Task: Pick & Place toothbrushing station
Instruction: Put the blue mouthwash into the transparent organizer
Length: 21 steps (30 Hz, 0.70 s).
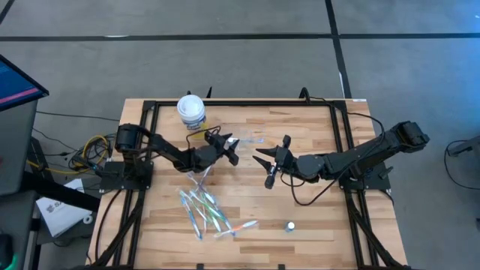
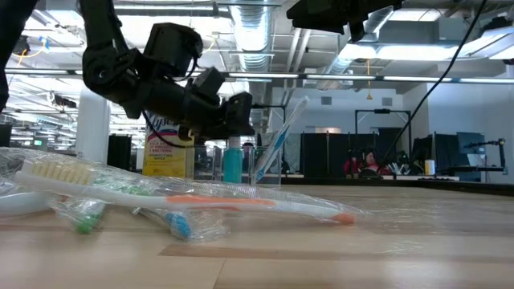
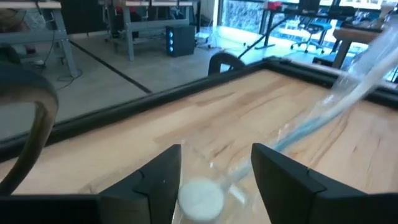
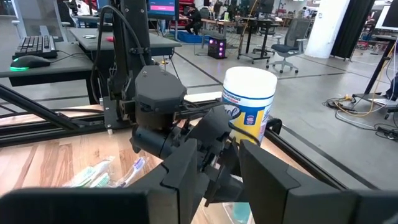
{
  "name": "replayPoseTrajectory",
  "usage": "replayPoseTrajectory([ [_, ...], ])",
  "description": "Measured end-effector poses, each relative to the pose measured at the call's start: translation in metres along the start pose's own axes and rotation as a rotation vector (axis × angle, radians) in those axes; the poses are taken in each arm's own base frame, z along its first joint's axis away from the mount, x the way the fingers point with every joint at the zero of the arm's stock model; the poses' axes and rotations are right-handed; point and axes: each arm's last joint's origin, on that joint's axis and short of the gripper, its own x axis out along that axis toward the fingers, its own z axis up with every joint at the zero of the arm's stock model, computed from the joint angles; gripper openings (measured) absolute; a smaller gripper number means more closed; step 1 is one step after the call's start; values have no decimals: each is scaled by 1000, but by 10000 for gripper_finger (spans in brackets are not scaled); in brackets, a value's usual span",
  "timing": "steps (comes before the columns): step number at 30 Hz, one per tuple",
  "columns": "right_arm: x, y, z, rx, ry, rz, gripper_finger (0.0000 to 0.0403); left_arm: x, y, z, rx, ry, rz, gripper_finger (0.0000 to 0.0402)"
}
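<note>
toothbrush, thin, white-blue (image 2: 277,140), stands in small clear plastic cup (image 2: 265,170); left hand (image 1: 227,148), fingers apart, at cup's 9 o'clock, releasing.

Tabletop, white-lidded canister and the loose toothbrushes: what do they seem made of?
Pale wooden tabletop: matte butcher-block, visible plank seams. White-lidded yellow canister: likely plastic, with a glossy printed label. Thin toothbrushes: likely plastic, in crinkled clear film wrappers.
</note>
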Motion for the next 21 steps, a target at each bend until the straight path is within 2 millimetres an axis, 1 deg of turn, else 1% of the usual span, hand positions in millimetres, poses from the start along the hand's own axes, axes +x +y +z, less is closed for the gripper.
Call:
replayPoseTrajectory([
  [6, 0, 0, 0, -2, 3, 0, 111, -12, -5, 29, 5, -65, -38, 188],
  [8, 0, 0, -1, -5, 6, 0, 111, -17, -8, 35, 1, -70, -77, 187],
  [14, -3, 4, -6, -42, 46, 17, 111, -35, -23, 43, -11, -73, -250, 186],
  [18, -12, 13, -13, -99, 102, 59, 111, -47, -36, 39, 0, -56, -360, 186],
  [21, -20, 21, -20, -116, 150, 100, 111, -56, -43, 37, 2, -49, -409, 186],
])
